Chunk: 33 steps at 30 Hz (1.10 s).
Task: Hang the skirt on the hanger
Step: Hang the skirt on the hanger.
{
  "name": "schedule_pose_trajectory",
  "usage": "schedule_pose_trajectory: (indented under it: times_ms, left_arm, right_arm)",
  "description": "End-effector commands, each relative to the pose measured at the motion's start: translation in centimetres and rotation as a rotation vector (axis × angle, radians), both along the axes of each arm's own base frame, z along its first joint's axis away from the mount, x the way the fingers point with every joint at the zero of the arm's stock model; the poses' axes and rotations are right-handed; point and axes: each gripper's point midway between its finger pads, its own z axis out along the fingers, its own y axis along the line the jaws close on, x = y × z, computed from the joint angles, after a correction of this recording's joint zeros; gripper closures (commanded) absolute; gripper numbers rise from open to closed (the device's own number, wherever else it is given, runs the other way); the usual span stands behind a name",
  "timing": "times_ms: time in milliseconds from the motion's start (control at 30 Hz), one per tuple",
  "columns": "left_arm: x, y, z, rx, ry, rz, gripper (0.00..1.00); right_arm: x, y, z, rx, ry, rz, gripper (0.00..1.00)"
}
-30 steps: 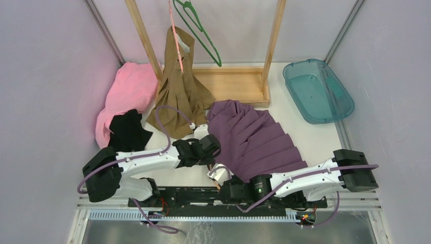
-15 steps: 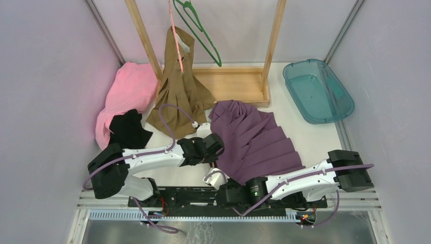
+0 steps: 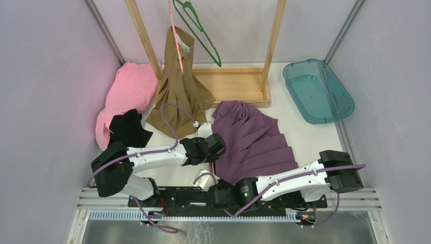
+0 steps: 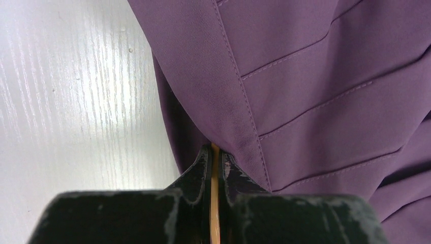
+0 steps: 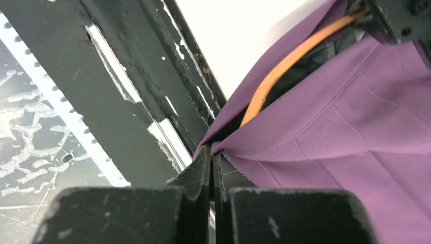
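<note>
The purple pleated skirt [image 3: 254, 140] lies on the white table [image 3: 315, 137] in front of the wooden rack. My left gripper [image 3: 213, 155] sits at its left edge. In the left wrist view that gripper [image 4: 215, 148] is shut on a thin orange hanger [image 4: 215, 203], which runs under the skirt's stitched band [image 4: 228, 101]. My right gripper [image 3: 211, 175] is low at the skirt's near corner. In the right wrist view it [image 5: 210, 148] is shut on a fold of the skirt [image 5: 356, 142], with the hanger's orange wire [image 5: 284, 63] curving inside the cloth.
A brown garment [image 3: 179, 86] hangs on a pink hanger [image 3: 175, 30] from the rack, beside a green hanger [image 3: 201, 30]. Pink cloth [image 3: 129, 91] and black cloth [image 3: 128, 129] lie at the left. A teal tub [image 3: 317, 90] stands at the back right. The rack's wooden base [image 3: 239, 84] is behind the skirt.
My right arm has slid left along the near edge, pulling the skirt's near corner with it. The skirt has bunched narrower and the left gripper has shifted slightly farther back.
</note>
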Motion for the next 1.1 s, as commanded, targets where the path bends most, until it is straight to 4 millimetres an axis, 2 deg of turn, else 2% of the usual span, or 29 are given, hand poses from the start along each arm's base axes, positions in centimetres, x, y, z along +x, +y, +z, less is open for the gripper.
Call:
schedule_pose_trajectory:
  times_ms: [0, 200, 433, 633, 900, 1067]
  left_arm:
    - [2.9, -3.0, 3.0, -0.154, -0.118, 0.088, 0.97]
    - [2.8, -1.6, 3.9, -0.161, -0.157, 0.098, 0.97]
    - [1.2, -2.1, 2.6, -0.195, -0.104, 0.034, 0.97]
    - [0.5, -1.3, 2.5, -0.205, -0.12, 0.035, 0.97]
    - [0.2, -0.8, 1.9, -0.207, -0.129, 0.055, 0.97]
    - [0.5, 0.0, 2.0, -0.188, -0.151, 0.084, 0.97]
  right_arm:
    - [-0.3, 5.0, 3.3, 0.151, 0.024, 0.016, 0.99]
    - [1.5, 5.2, 3.1, 0.187, 0.06, -0.046, 0.99]
    - [5.0, 5.2, 3.4, 0.19, 0.037, -0.106, 0.99]
    - [7.3, 5.9, 4.0, 0.17, -0.015, -0.113, 0.99]
    - [8.1, 8.8, 8.0, 0.204, -0.08, 0.032, 0.99]
    - [7.5, 9.9, 10.1, 0.231, -0.08, 0.131, 0.99]
